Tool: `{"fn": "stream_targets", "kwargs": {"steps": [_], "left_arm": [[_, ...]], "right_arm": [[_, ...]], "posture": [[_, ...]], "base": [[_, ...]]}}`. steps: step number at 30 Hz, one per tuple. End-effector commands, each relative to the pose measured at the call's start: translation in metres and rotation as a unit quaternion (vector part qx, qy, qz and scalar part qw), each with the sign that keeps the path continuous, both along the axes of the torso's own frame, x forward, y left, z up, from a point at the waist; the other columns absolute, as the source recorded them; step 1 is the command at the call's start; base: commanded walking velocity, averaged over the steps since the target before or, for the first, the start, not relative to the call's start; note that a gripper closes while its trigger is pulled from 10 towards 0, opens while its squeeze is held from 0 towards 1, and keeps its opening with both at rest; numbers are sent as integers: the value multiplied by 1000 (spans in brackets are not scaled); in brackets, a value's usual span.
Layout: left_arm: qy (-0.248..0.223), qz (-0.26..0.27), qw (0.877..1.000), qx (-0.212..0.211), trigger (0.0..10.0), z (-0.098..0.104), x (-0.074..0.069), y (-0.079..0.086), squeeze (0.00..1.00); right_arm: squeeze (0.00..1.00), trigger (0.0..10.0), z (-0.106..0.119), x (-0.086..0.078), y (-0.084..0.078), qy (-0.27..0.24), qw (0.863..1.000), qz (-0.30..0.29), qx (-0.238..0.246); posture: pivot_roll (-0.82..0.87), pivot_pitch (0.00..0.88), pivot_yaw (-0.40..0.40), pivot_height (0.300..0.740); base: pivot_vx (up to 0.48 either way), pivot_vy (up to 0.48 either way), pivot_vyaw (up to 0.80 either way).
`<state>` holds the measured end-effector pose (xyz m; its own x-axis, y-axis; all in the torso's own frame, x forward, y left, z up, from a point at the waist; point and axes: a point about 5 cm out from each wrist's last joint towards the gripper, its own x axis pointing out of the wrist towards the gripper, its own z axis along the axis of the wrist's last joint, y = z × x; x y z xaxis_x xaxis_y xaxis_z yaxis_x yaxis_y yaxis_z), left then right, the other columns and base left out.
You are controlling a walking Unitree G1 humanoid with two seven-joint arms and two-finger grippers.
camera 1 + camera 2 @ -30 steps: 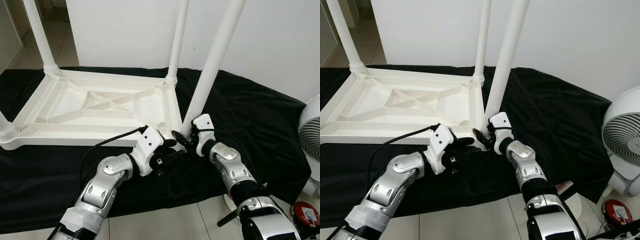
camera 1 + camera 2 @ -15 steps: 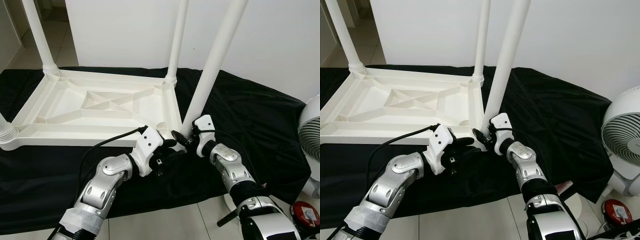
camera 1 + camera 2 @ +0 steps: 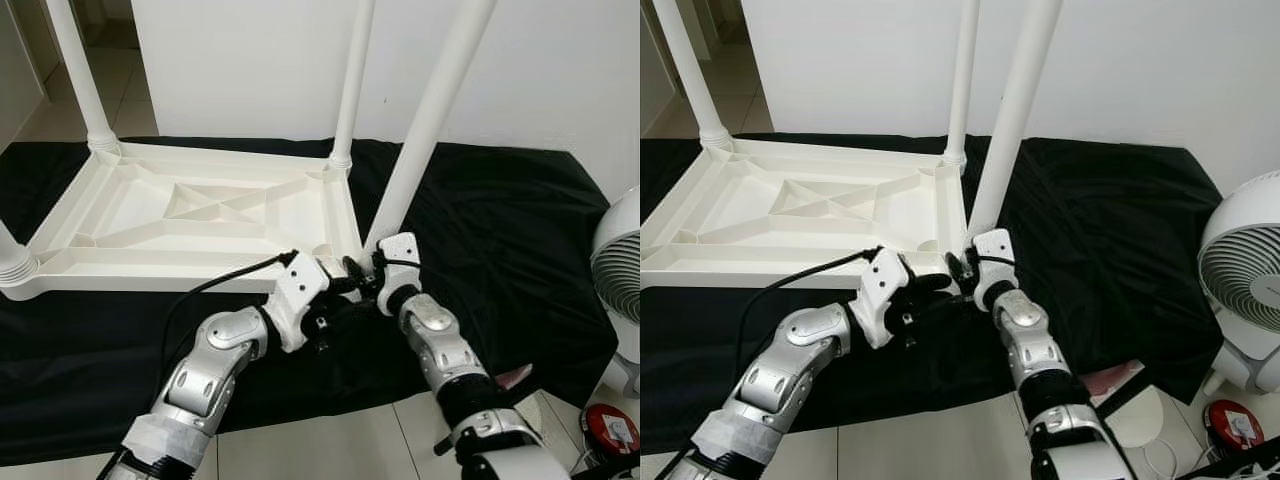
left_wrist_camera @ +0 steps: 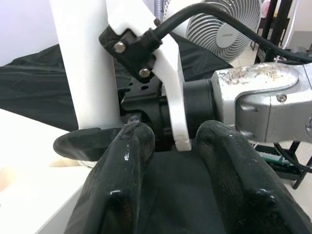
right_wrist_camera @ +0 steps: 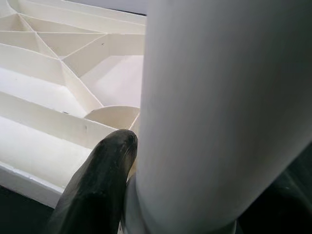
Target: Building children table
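On a black cloth spread over a table, an upturned white children's table is lying underside up. At its near corner, the right gripper is clasping the base of the leaning white leg, while the left gripper, fingers parted around nothing, is hovering just beside it. A white fan is standing nearby.

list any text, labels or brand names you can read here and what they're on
None can be read.
Fan: a small dark mark on the hub, too small to read.
Red object on the floor: a pale label, blurred.
Table top and legs: no markings visible.
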<state>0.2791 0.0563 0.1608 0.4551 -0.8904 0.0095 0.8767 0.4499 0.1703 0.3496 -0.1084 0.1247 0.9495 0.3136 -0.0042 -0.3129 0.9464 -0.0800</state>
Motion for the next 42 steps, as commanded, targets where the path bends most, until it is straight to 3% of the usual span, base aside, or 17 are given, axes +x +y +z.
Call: {"fn": "stream_targets", "kwargs": {"steps": [1,4,8,16,17,20,26,31,32,42], "left_arm": [[6,4,1000,0,10000,-1,1,-3,0],[6,2,1000,-1,10000,-2,1,-5,0],[7,0,1000,-3,10000,-1,1,-7,0],[5,4,1000,-4,10000,-1,3,-6,0],[1,8,1000,-6,10000,1,6,-6,0],[-1,8,1000,-7,10000,3,7,-6,0],[-2,12,1000,-6,10000,2,6,-5,0],[-2,13,1000,-6,10000,2,7,-4,0],[-2,12,1000,-6,10000,1,7,-4,0],[-5,7,1000,-6,10000,3,9,-7,0]], "right_arm": [[0,10000,-11,-4,-2,21,999,-35,-9],[0,10000,-11,-7,14,21,996,-84,3],[0,10000,-8,-11,30,6,999,-42,4],[0,10000,-4,-13,28,-5,999,-31,-10],[1000,10000,-3,-14,24,-8,1000,-20,1],[1000,10000,-1,-16,15,-11,1000,-3,15],[1000,10000,-4,-25,-10,-21,999,29,-11],[1000,10000,-6,-29,-19,-11,998,59,-21],[0,10000,-7,-30,-29,2,995,94,-24],[0,10000,11,-6,-32,-20,986,150,-74]], "posture": [[17,28,-70,740],[17,27,-71,740],[13,29,-74,740],[10,20,-80,740],[12,19,-82,740],[13,18,-84,740],[15,17,-87,740],[13,15,-83,740],[11,13,-78,740],[15,4,-73,740]], "base": [[0,0,0],[0,0,0],[0,0,0],[0,0,0],[0,0,0],[0,0,0],[0,0,0],[0,0,0],[0,0,0],[0,0,0]]}}
